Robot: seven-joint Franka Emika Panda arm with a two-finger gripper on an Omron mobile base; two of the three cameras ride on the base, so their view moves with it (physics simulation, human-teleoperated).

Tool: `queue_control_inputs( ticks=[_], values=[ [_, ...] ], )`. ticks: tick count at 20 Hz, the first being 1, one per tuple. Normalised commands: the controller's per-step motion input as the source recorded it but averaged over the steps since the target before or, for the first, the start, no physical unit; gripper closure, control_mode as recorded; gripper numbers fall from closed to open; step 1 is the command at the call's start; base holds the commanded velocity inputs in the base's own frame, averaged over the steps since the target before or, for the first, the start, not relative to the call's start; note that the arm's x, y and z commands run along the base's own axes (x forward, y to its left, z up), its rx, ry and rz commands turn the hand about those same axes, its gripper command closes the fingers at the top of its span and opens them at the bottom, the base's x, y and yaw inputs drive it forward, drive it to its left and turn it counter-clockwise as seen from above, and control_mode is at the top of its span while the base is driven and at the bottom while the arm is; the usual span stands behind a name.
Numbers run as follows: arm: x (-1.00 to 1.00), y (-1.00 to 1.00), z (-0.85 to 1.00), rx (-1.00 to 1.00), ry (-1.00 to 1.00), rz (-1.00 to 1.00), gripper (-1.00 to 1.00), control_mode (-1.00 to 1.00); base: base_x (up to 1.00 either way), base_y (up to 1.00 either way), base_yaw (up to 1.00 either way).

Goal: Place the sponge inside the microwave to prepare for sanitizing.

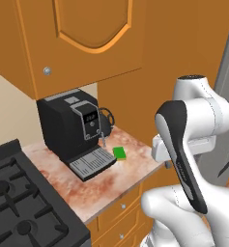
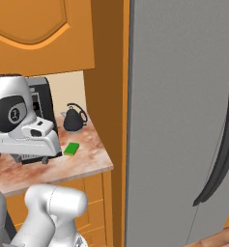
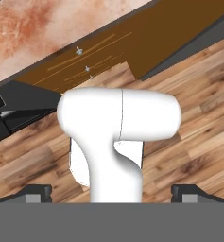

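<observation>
so, you're starting from a folded arm with nothing in hand: in the hand view the two dark fingertips sit wide apart at the bottom corners, with your own white arm and wood floor between them, so the gripper (image 3: 111, 191) is spread open and empty, looking down past the counter edge.

the sponge (image 1: 120, 153) lies flat on the reddish speckled countertop (image 1: 92, 188), at about 3 o'clock from the black coffee machine (image 1: 72, 130), just beside its grey drip tray (image 1: 93, 164) and apart from it. in the right base view the sponge (image 2: 71, 148) sits at about 6 o'clock from the black kettle (image 2: 74, 118), near it but clear.

the microwave is not something you can pick out from these angles, so i judge the reach for the sponge is the step ahead and the whole task remains.

watch these:
- the sponge is low and close to the drip tray; if you descend off-centre toward 9 o'clock, one finger may land on the tray instead of straddling the block.
- the wooden upper cabinet (image 1: 72, 38) hangs over the machine; a high, sweeping elbow could strike it.
- the tall grey panel (image 2: 183, 120) stands close at the counter's 3 o'clock side; swinging wide that way risks a knock.
- the kettle is light-looking; a brush on approach might topple it.
</observation>
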Motion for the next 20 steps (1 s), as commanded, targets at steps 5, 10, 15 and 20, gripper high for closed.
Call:
queue_control_inputs(
  ticks=[5, 10, 15, 20],
  values=[
    [0.00, 0.00, 0.00, 0.00, 0.00, 0.00, -1.00, 1.00, 0.00, 0.00, 0.00],
    [0.00, 0.00, 0.00, 0.00, 0.00, 0.00, -1.00, -1.00, 0.00, 0.00, 0.00],
    [0.01, 0.00, 0.00, 0.00, -0.01, 0.00, -1.00, -1.00, 0.00, 0.00, 0.00],
    [0.34, 0.11, -0.10, 0.00, -0.13, -0.08, -1.00, -1.00, 0.00, 0.00, 0.00]
  ],
)
